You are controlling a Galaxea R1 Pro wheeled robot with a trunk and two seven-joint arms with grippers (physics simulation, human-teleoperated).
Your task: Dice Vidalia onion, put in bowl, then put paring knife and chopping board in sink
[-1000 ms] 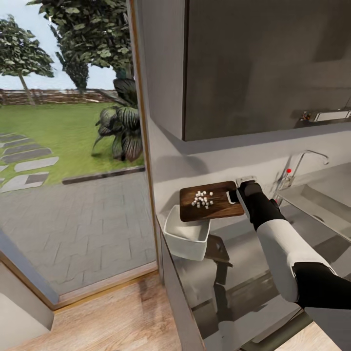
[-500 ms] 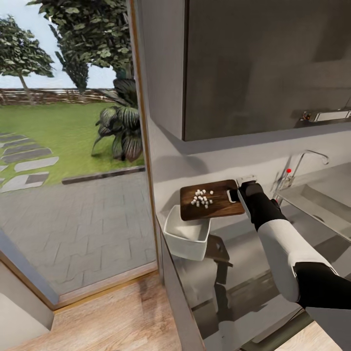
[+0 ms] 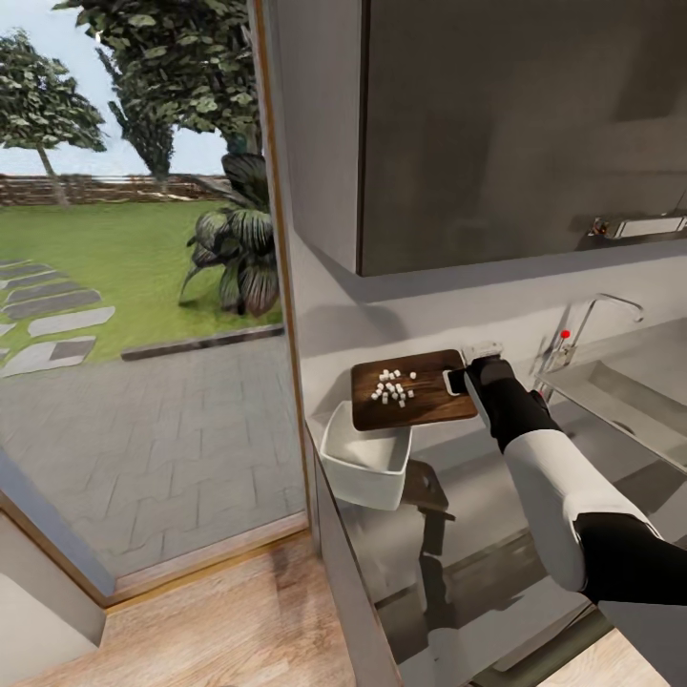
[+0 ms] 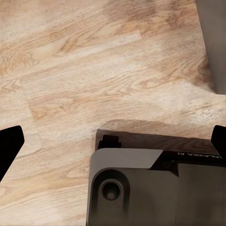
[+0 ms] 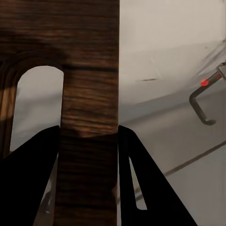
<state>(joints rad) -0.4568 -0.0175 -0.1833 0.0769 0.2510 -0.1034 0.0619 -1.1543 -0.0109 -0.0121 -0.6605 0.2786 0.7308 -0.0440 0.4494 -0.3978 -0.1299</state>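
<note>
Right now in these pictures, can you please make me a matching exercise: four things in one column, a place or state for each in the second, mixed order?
1. diced onion
2. chopping board
3. bowl
4. left gripper

A. fingers open, above wooden floor
B. clamped at its handle end by the right gripper
C. on the countertop, below the board's edge
D. heaped on the board

Pairs: 1-D, 2-B, 3-C, 4-A

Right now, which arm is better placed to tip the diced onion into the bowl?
The right. Its gripper already clamps the chopping board by the handle end, holding the diced onion just above the bowl. The left gripper hangs open over the wood floor.
</note>
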